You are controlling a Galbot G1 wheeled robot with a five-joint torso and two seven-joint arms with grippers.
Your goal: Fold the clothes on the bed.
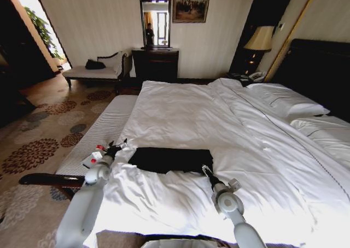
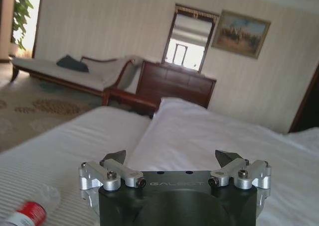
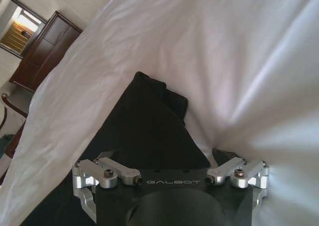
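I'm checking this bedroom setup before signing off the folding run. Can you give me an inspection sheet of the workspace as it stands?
Surface: bed with rumpled white duvet.
Job's things: black T-shirt lying in a flat band near the foot of the bed.
Clutter: small bottle with red band on the striped bench.
Grippers: left gripper at the shirt's left end, jaws open; right gripper at its right end, jaws open, over the black cloth.
Cables: nothing seen.
Surroundings: chaise, dark dresser with mirror, lamp, patterned carpet.
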